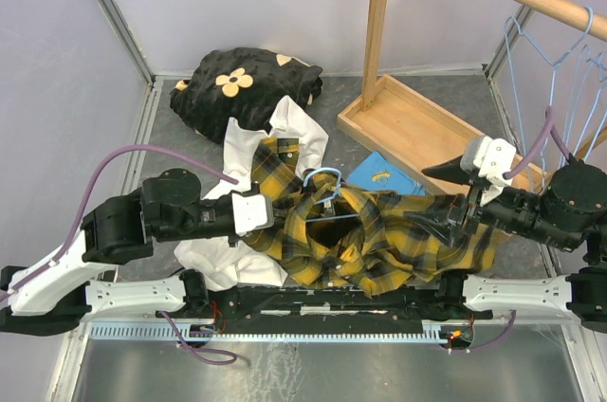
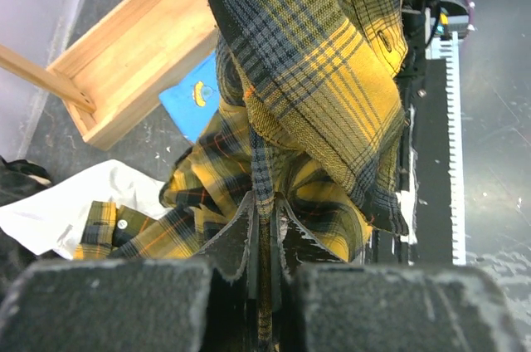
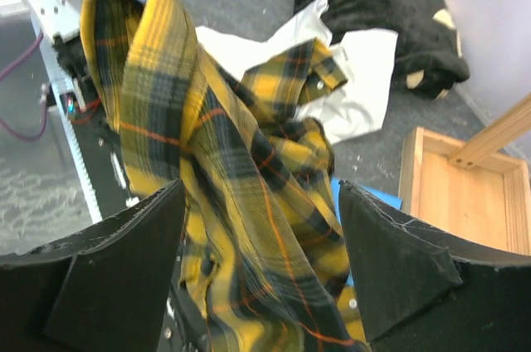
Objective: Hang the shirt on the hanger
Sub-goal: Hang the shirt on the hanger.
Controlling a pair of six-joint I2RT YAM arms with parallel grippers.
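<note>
1. The grey table [image 1: 436,89] carries everything, with both arms based at its near edge.
2. A wooden rack [image 1: 408,127] stands at the far right. Its flat tray base rests on the table, and spare pale-blue hangers [image 1: 560,89] hang from its rail.
3. The shirt [image 1: 379,231] lies bunched across the near middle of the table between the two arms. One cuffed sleeve rests on the white garment [image 1: 299,132].
4. A black cloth with cream flowers [image 1: 247,84] sits heaped at the far left, touching the white garment.
5. The left pincer [image 2: 265,219] is pressed together on a fold of the shirt, with plaid cloth running up out of its jaws.
6. The right pincer [image 3: 261,202] is spread wide. The shirt's cloth hangs between its fingers, and whether it touches them cannot be told.
7. The hanger [image 1: 327,170] shows its hook, neck and part of its lower bar in the shirt's middle. The rest of it is hidden in the cloth.
8. A small blue flat item [image 1: 384,174] lies just beyond the shirt, beside the rack's base.
</note>
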